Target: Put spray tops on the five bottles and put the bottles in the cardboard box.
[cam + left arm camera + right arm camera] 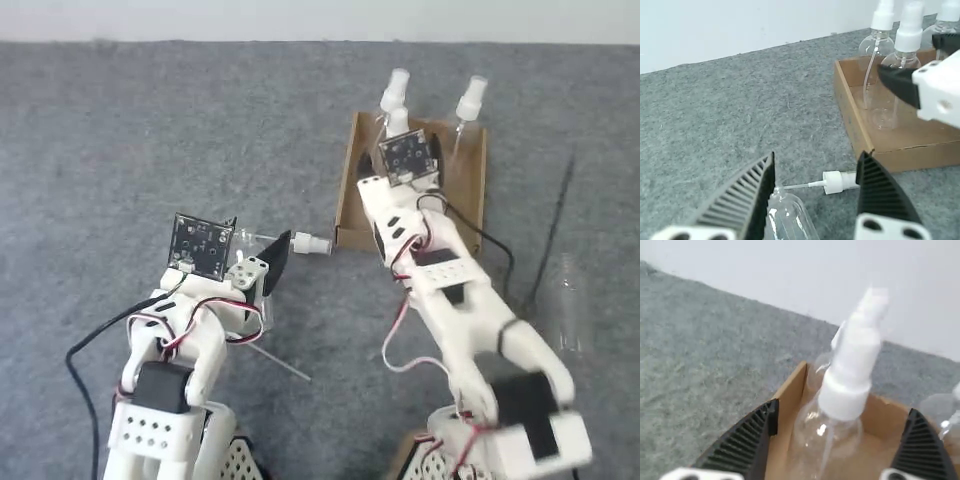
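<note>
Capping step: left claw open over uncapped bottle, right claw open around capped bottle. Next: seat spray top.

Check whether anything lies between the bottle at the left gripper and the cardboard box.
Yes. A loose spray top lies on the mat between the bottle and the near wall of the cardboard box. The right gripper hangs open over the box.

We get bright, even, diffuse light over the table, just soft faint shadows tight beside the arms, small white glints on the clear bottle, and a near washed-out wall behind.
</note>
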Motion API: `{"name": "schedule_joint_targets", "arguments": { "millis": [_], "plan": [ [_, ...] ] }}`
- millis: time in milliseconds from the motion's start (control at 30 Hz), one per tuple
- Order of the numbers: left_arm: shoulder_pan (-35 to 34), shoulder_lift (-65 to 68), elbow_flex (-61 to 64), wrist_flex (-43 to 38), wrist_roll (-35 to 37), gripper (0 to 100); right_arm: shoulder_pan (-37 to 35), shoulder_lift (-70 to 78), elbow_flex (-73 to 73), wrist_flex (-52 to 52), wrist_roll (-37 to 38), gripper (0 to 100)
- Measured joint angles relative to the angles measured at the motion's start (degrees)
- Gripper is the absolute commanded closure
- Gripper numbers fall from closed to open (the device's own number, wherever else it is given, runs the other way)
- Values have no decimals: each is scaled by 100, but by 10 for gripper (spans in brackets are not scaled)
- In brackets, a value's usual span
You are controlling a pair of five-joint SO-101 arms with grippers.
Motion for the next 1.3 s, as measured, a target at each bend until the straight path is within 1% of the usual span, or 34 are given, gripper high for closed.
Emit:
{"name": "schedule_joint_targets", "arguments": {
  "millis": [67,133,367,433,500,600,767,933,1100,1200,1300],
  "plan": [
    [0,0,0,0,0,759,44,-563,-44,651,0,676],
    [0,0,0,0,0,759,105,-1187,-220,1556,0,676],
    [0,0,0,0,0,759,211,-3103,-1204,5503,0,677],
    [0,0,0,0,0,760,246,-3385,-1451,6514,0,677],
    [0,0,0,0,0,760,440,-3499,-1670,7323,9,677],
    [0,0,0,0,0,760,949,-3508,-1820,8097,343,677],
    [0,0,0,0,0,760,2233,-3270,-1837,8431,967,675],
    [0,290,-149,44,-246,760,3376,-2251,-1837,8431,1495,674],
    [0,1459,-941,492,-404,760,3982,-932,-1881,7763,1793,674],
    [-26,2330,-1363,747,-914,761,4220,-316,-2110,7525,1820,674],
    [-229,3226,-1829,809,-1451,761,4369,176,-2286,7473,1829,674]
  ]
}}
